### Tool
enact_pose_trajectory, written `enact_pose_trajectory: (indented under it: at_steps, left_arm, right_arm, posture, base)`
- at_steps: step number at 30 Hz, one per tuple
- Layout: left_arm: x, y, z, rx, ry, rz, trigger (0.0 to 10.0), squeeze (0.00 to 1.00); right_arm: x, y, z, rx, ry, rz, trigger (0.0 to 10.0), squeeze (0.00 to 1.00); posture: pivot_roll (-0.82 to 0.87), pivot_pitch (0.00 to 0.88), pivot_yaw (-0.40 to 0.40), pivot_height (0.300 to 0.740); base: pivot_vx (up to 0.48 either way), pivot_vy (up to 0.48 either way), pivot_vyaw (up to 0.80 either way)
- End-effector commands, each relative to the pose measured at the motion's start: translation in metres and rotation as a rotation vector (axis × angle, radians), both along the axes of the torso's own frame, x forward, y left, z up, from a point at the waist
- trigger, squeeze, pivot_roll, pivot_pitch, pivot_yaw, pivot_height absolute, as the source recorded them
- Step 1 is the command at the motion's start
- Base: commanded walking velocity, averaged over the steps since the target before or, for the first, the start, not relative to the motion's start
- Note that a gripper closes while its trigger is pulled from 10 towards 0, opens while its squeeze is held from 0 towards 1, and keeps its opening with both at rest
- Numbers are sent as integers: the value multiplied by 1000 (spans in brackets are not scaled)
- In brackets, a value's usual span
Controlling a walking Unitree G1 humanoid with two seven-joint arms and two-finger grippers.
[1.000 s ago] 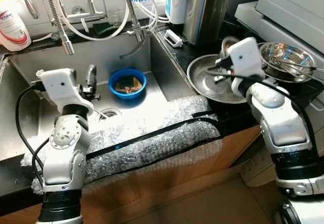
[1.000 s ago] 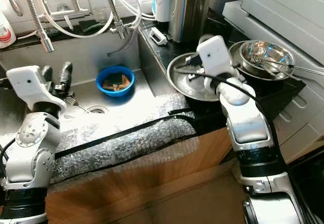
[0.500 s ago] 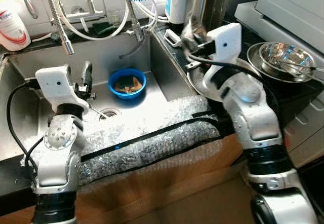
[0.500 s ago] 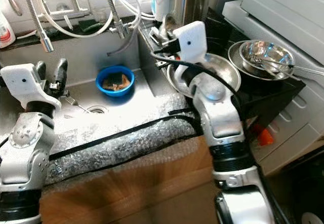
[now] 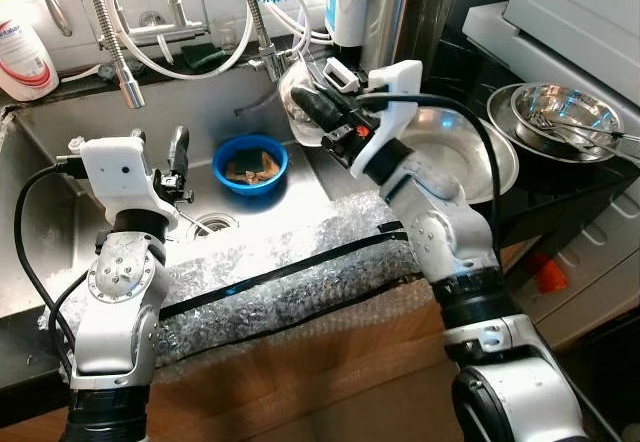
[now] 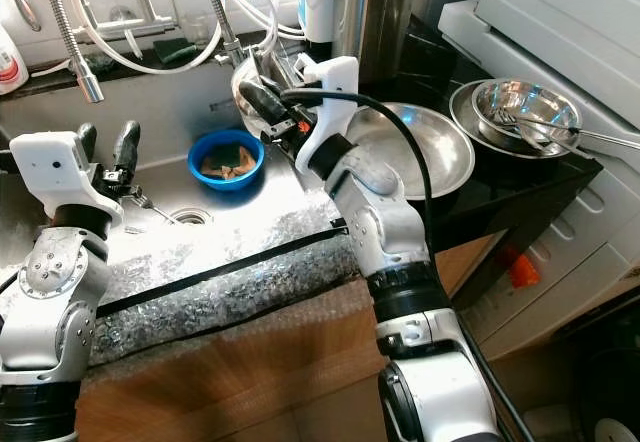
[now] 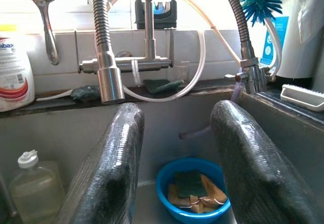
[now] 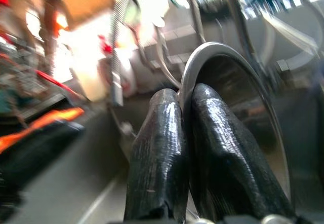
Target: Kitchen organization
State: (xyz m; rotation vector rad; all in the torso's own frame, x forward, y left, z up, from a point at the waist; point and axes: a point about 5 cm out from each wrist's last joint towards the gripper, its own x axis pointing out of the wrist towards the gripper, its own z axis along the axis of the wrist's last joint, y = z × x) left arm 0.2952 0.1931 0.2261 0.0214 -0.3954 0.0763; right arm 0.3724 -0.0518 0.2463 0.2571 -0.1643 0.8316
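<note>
Right pincer clamped tight on rim of steel bowl, bowl held tilted in air over right edge of sink. Left pincer hung over sink basin, fingers spread wide, holding nothing. Blue bowl with sponge sat on sink floor near drain. Large steel pan rested on desk beside sink. Step judged: carrying bowl from desk into sink. Next move likely calls for lowering bowl clear of faucet hose, then releasing.
</note>
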Motion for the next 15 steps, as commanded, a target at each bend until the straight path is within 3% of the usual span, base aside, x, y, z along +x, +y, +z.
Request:
enact_pose_trajectory:
  at_steps: [1,4,12,13,15]
  left_arm:
    - [-3,-2,7,23,-32,-4,10000,0]
    - [-3,-3,7,24,-29,-7,10000,0]
    - [-2,-3,7,23,-23,-10,10000,0]
    - [-2,-3,7,23,-22,-10,10000,0]
    - [-2,-4,7,21,-20,-12,10000,0]
  right_arm:
    - [4,1,-9,-2,52,5,10000,0]
    - [5,6,-25,-86,107,43,10000,0]
    - [5,14,-31,-120,118,113,10000,0]
    - [5,15,-31,-122,119,112,10000,565]
    - [5,14,-35,-159,131,116,10000,1000]
  posture:
    - [14,107,-6,740]
    - [17,106,-5,740]
    - [22,108,-5,740]
    - [22,108,-5,740]
    - [20,109,-3,740]
  base:
    - [0,0,0]
    - [0,0,0]
    - [0,0,0]
    - [0,0,0]
    - [0,0,0]
